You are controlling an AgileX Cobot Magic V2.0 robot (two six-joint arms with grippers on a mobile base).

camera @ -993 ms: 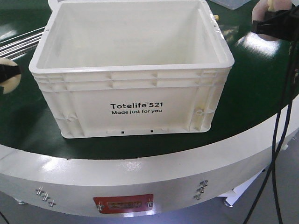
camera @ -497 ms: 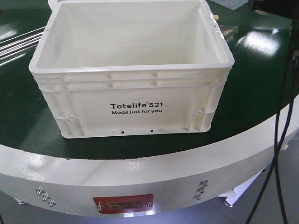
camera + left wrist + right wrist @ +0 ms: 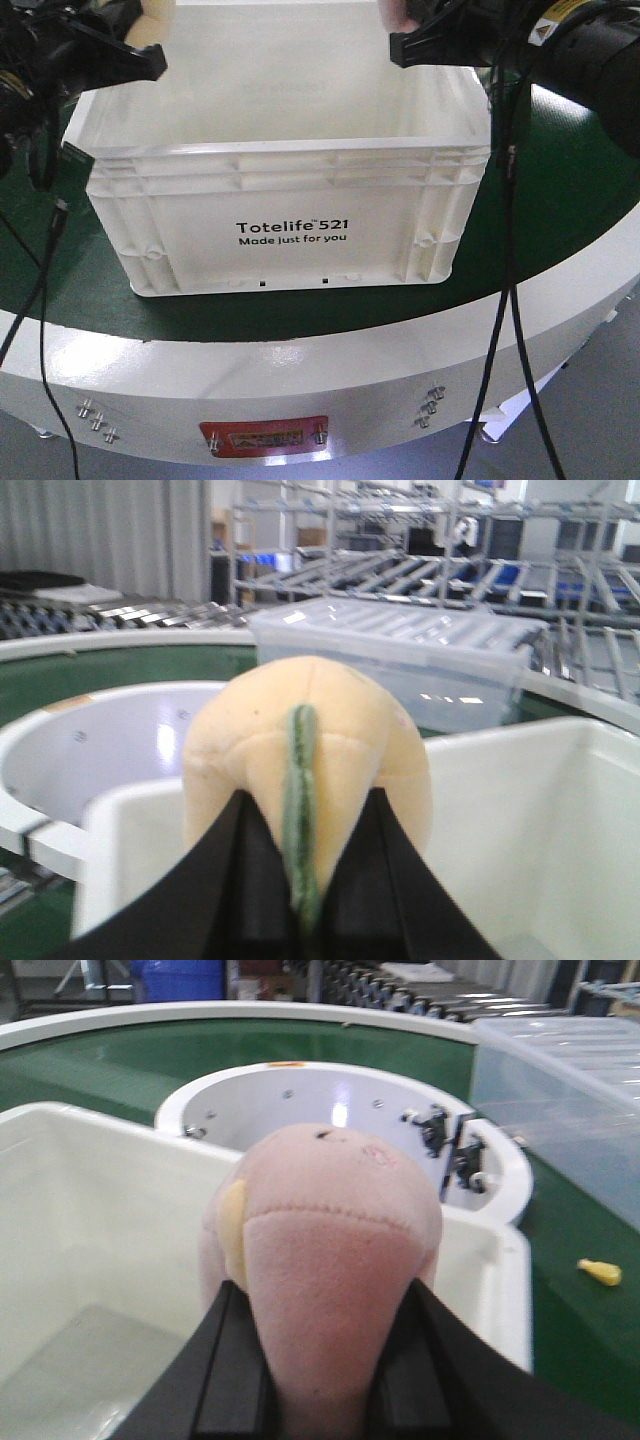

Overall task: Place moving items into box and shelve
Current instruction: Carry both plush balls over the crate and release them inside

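Our left hand (image 3: 306,815) clasped a cream plush (image 3: 300,715). Our right hand (image 3: 322,1305) clasped a pink plush (image 3: 335,1210), both over the box (image 3: 290,158).

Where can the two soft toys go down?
Inside the box, the floor that shows is bare between its walls. The green belt strip before the box is bare too. Crowded above the rim: the left pincer holds the yellow toy, the right pincer the pink toy.
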